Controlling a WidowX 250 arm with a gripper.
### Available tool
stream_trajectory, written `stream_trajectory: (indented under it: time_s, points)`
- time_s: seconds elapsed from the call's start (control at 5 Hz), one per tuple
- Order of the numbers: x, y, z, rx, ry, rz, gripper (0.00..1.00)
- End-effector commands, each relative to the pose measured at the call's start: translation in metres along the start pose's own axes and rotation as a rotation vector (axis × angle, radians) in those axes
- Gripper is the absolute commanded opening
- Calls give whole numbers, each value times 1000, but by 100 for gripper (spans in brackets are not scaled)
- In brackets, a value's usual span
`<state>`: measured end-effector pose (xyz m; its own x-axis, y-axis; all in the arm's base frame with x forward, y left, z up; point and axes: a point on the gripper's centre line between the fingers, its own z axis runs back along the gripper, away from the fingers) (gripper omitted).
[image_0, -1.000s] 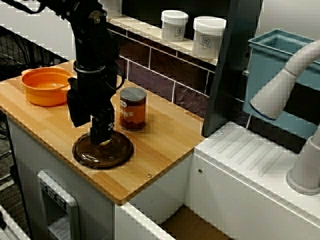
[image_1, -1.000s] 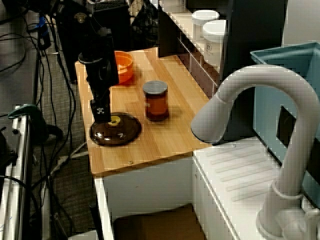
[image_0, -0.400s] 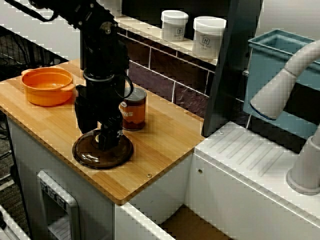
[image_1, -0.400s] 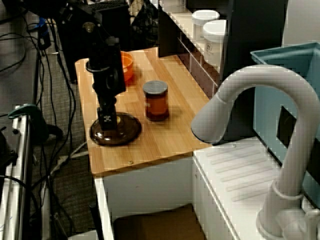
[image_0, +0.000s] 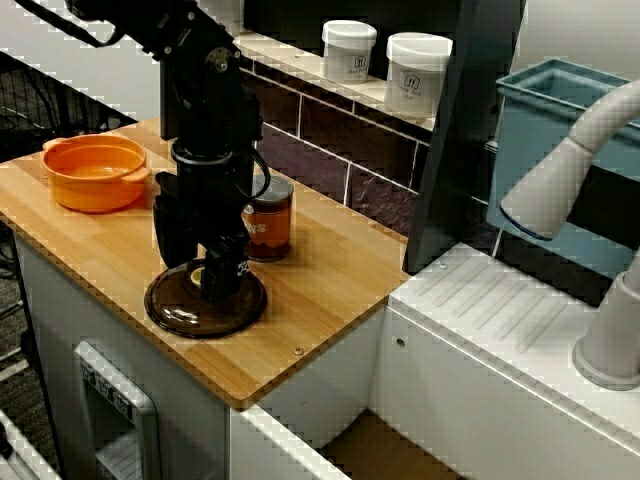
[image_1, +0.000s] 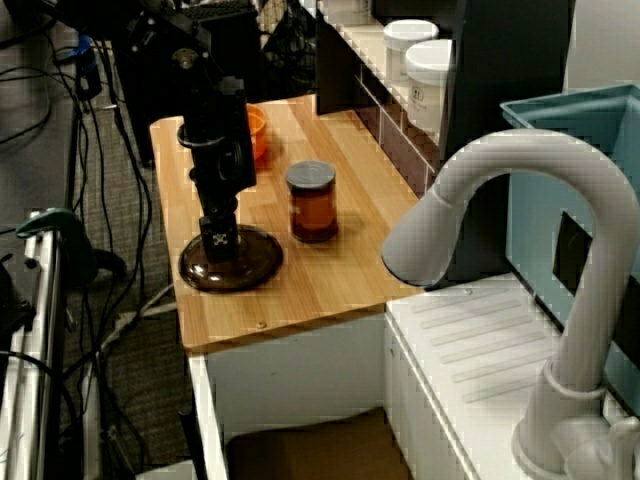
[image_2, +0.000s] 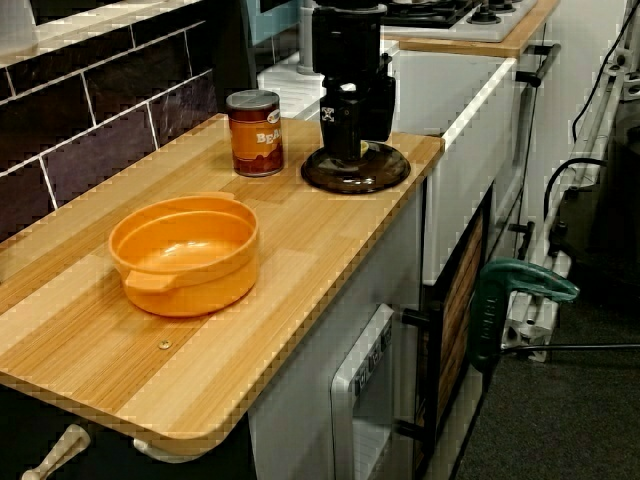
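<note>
tool (image_0: 214, 284) over dark lid (image_0: 178, 312) near counter (image_0: 330, 275) front edge, can (image_0: 268, 226) just beside

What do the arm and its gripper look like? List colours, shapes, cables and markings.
The arm is glossy black throughout, built of thick round segments. A thin black cable loops out at the wrist. The gripper is black too, with two narrow flat fingers; one bears a small white cross-shaped mark.
</note>
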<state>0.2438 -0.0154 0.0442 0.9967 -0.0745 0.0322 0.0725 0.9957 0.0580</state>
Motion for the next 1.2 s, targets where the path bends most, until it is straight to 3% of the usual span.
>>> stream_trajectory:
  time_s: [0.0, 0.2, 0.4, 0.6, 1.0]
  points:
    - [-2, 13, 9, -7, -25, 33, 100]
    - [-2, 13, 5, -8, -20, 45, 100]
    - [-2, 14, 3, -7, -18, 59, 84]
    - [-4, 14, 2, -11, -25, 68, 0]
    - [-5, 18, 7, -16, -20, 69, 0]
